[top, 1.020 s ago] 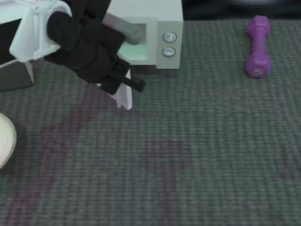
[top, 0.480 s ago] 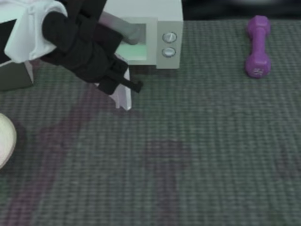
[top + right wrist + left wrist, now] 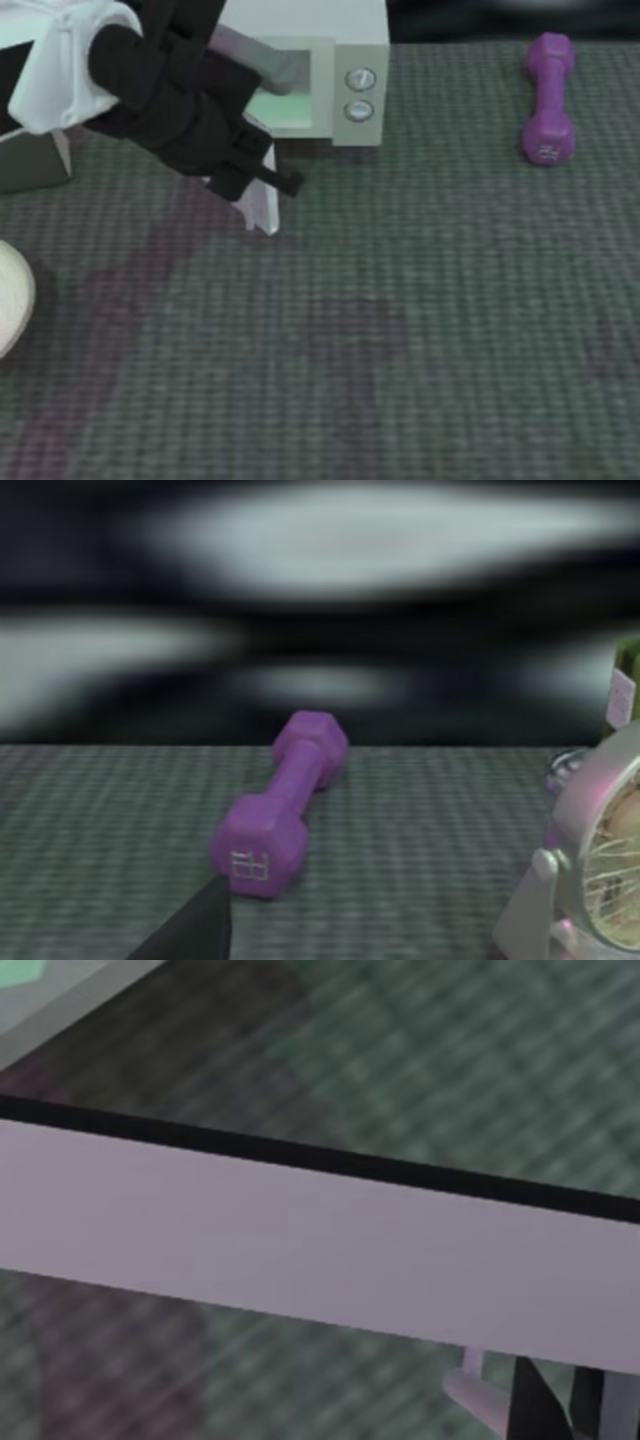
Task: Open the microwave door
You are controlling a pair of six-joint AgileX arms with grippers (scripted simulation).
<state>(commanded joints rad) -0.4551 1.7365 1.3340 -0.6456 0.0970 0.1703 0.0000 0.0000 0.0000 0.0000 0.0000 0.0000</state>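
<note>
From above, my left arm covered the left part of the microwave [image 3: 330,60] and most of the microwave door [image 3: 262,205]; only the door's lower edge showed. I could not tell how the left gripper [image 3: 268,178] met the door. The round cream object [image 3: 12,296] was cut by the left edge. The right gripper never appeared from above.

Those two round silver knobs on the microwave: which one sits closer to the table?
The lower knob, directly beneath the other knob on the microwave front panel, right of its open green interior.
</note>
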